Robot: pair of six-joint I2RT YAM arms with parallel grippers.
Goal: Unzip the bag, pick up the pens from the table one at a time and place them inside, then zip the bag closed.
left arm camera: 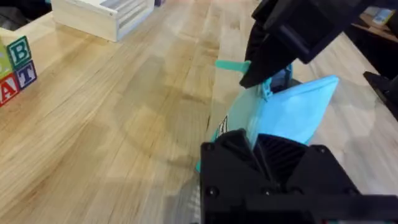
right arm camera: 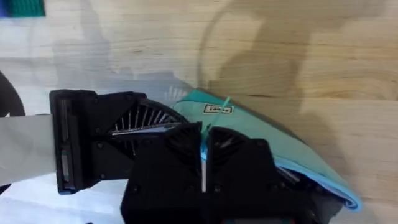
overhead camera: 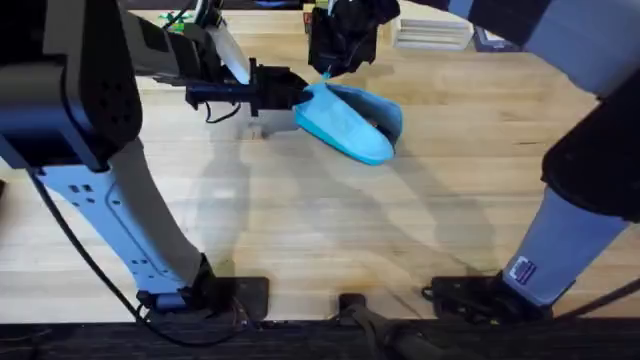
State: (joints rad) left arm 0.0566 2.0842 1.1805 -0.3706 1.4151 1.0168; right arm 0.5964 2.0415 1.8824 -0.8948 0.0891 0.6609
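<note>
Bag [overhead camera: 348, 123] pinched by left gripper [overhead camera: 298, 95]; left wrist shows right gripper [left arm camera: 261, 73] pinching pull [left arm camera: 231, 65]

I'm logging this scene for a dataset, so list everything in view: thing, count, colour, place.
bag: one, light sky-blue, above the table at centre back, held between both tools.
zipper pull: one, teal, sticking out at the bag's end by the right tool.
wooden box: one, pale wood, at the far part of the table.
letter blocks: a few, coloured letters, at the table's edge; exact count unclear.
table: one, light wood.
left tool: one, black, shut on the bag's left end.
right tool: one, black, over the bag's far end; shut on the zipper pull.
</note>
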